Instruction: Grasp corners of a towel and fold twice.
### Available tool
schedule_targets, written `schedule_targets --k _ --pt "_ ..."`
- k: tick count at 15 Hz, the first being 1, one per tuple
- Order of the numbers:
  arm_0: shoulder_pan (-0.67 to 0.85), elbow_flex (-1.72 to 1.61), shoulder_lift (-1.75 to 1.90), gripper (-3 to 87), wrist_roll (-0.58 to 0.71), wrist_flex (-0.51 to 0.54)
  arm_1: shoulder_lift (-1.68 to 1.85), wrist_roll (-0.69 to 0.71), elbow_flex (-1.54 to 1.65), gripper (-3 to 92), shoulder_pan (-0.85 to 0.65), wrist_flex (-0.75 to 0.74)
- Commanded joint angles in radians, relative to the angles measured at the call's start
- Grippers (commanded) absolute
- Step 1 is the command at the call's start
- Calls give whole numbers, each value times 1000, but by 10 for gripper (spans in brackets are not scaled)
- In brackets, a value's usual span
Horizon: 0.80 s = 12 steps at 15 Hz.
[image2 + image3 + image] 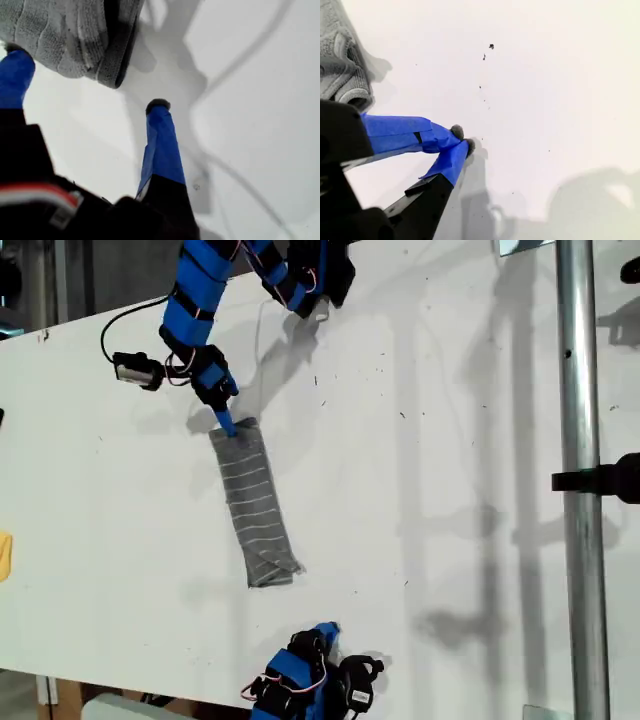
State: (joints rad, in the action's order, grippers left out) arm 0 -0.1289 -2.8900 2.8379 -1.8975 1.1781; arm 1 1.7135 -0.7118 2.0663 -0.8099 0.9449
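Towel [256,502] lies as a narrow folded strip, mid-tabletop [450,490]. First claw [226,423] spread open at its far end; second claw [461,139] closed, empty. Judgement: lift clear without snagging.

The towel [255,502] is matt, ribbed knit cloth; the table [450,490] smooth and matt white; the pole [582,480] shiny metal.

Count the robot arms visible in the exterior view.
2. One arm reaches from the exterior view's top to the towel's upper end; the other arm sits at its bottom edge, apart from the towel. None seems hidden.
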Motion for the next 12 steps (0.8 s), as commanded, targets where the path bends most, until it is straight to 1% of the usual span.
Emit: schedule_targets --k 1,2,4,7,8,9,11,12 --pt "-8 0 15 -28 -17 -29 -193 18 -184 447 -12 -61" --pt "-6 -9 32 -28 -17 -29 -304 9 -272 444 9 -64" --pt "-8 -41 106 -28 -17 -18 -474 -14 -474 441 63 -25" --pt "-12 -109 319 -28 -8 29 -607 -46 -655 291 129 0" --pt "-9 -132 397 -28 3 52 -615 -75 -667 44 150 3" --pt "-6 -152 468 -28 9 75 -614 -91 -658 5 160 3" --pt "-6 -179 560 -28 17 110 -566 -95 -603 -2 170 52" --pt "-6 -184 568 -28 17 114 -495 -95 -523 -2 170 81"
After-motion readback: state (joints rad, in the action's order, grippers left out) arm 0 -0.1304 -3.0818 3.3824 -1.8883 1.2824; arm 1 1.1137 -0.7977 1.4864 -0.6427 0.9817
